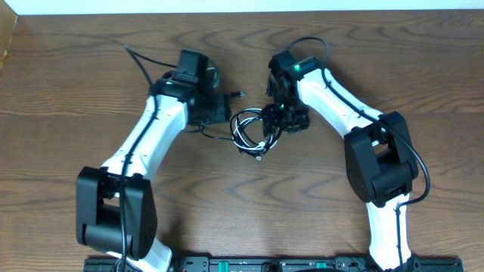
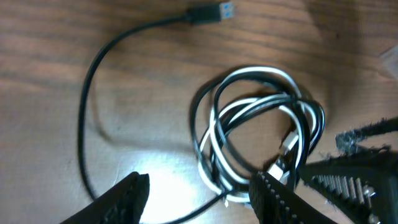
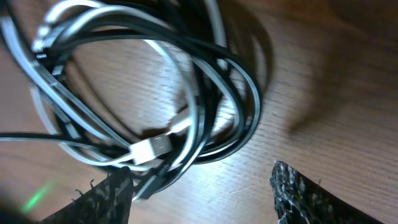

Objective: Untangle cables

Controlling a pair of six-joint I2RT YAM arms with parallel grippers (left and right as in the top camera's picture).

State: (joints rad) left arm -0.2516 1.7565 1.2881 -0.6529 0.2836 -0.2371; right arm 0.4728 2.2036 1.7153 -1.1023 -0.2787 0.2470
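Black ribbed fingers [image 2: 127, 198] of the left gripper [image 2: 198, 200] stand apart, clamping nothing. Just ahead of them, toward the right fingertip, lie the cables [image 2: 255, 124], a black cord [image 2: 83, 112] and a white cord [image 2: 261, 73] looped together in one coil on the wooden table [image 2: 143, 124]. Only this wrist view shows the black cord's free run curving away to the left and ending far ahead in a USB plug [image 2: 208, 14] with a blue insert. The right gripper [image 3: 199, 186] is likewise spread wide and empty; its camera shows a white plug [image 3: 152, 149] lying in the coil close before its left fingertip. Overhead, the coil sits between both grippers, nearer the right one.
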